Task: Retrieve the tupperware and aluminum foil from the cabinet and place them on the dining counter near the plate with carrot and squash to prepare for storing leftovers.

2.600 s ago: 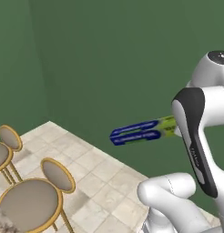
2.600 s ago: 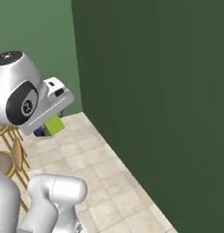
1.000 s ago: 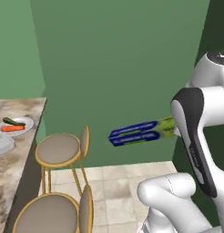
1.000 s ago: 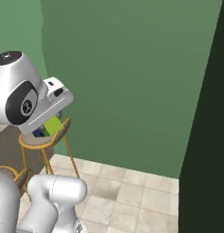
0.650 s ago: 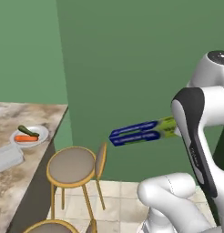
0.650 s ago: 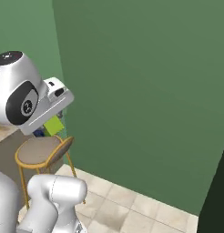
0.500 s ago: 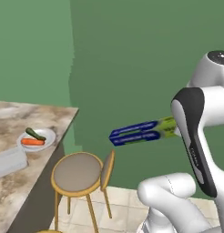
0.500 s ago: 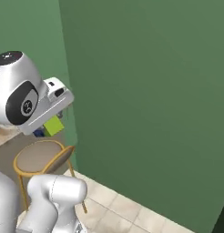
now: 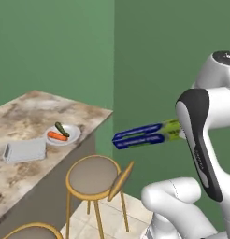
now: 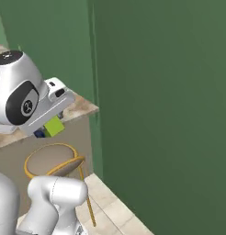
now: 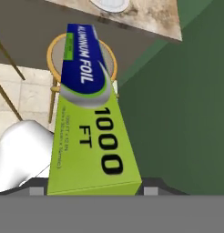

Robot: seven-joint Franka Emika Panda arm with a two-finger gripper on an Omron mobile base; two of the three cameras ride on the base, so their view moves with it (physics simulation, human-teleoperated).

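My gripper (image 11: 93,189) is shut on the aluminum foil (image 11: 89,113), a long blue and green box that juts out leftwards (image 9: 145,134) in the left base view, in mid-air above a stool. Its green end (image 10: 54,126) shows under the hand in the right base view. On the marble dining counter (image 9: 32,109) at the left lies the tupperware (image 9: 24,151), a flat grey container. Just right of it stands the white plate (image 9: 75,133) with a carrot (image 9: 56,136) and a green squash (image 9: 61,129). The foil is well right of the plate and above counter level.
A round stool (image 9: 92,175) with a padded back stands under the foil, against the counter's end; it also appears below the hand (image 10: 50,160). Another stool's rim (image 9: 32,231) shows at the bottom left. Green walls (image 9: 149,56) close in behind and to the right.
The whole picture has shifted as the base turned: the counter with plate and tupperware has come further into view and moved right. The foil stays in the gripper as before.
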